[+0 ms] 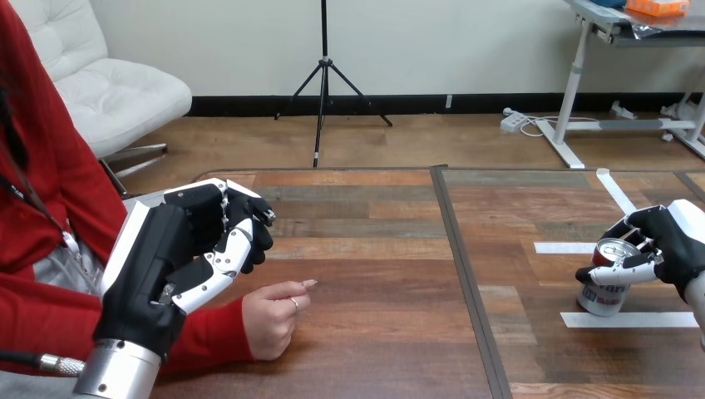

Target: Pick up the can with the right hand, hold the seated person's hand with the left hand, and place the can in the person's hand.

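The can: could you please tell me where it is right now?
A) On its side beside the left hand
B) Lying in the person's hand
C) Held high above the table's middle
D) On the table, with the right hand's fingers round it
D: the can stands on the table at the view's right, the right hand curled round its top, well apart from the person's hand.
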{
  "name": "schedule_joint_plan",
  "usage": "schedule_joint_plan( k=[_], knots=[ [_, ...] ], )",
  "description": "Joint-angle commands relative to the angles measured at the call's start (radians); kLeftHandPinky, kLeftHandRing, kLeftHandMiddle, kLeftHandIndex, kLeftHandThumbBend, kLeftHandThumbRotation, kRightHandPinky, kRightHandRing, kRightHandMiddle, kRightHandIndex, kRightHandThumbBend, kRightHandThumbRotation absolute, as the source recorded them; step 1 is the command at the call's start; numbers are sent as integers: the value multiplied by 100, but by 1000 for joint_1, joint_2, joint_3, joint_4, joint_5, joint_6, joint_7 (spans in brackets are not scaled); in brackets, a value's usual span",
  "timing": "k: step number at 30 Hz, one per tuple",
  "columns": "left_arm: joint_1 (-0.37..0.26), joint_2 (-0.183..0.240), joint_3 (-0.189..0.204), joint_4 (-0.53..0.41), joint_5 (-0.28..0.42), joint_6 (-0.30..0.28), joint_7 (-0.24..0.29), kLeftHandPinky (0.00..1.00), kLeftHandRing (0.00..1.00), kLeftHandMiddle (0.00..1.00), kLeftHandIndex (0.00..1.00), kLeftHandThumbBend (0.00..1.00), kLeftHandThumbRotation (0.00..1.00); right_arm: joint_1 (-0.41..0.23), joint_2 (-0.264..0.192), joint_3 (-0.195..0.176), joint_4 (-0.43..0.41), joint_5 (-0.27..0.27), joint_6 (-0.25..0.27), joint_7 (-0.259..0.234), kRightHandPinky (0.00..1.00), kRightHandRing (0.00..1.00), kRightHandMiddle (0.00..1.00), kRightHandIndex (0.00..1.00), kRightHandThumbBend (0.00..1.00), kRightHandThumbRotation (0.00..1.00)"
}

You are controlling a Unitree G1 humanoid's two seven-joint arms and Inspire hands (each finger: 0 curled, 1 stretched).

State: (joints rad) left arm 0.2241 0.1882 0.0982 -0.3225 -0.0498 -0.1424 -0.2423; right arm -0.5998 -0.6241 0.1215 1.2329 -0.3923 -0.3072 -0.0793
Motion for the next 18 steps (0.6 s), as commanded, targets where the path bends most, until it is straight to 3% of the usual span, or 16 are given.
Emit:
schedule_joint_plan(
  k=[1,18],
  knots=[
    [-65,22,14,-39,-7,2,5,26,33,37,38,5,0,-99,-13,6,2,-3,-19,-5,43,45,49,49,73,0],
    [-68,21,11,-36,-9,0,7,25,33,37,37,4,0,-106,-34,8,-8,-7,-25,30,44,46,49,49,74,0]
  ],
)
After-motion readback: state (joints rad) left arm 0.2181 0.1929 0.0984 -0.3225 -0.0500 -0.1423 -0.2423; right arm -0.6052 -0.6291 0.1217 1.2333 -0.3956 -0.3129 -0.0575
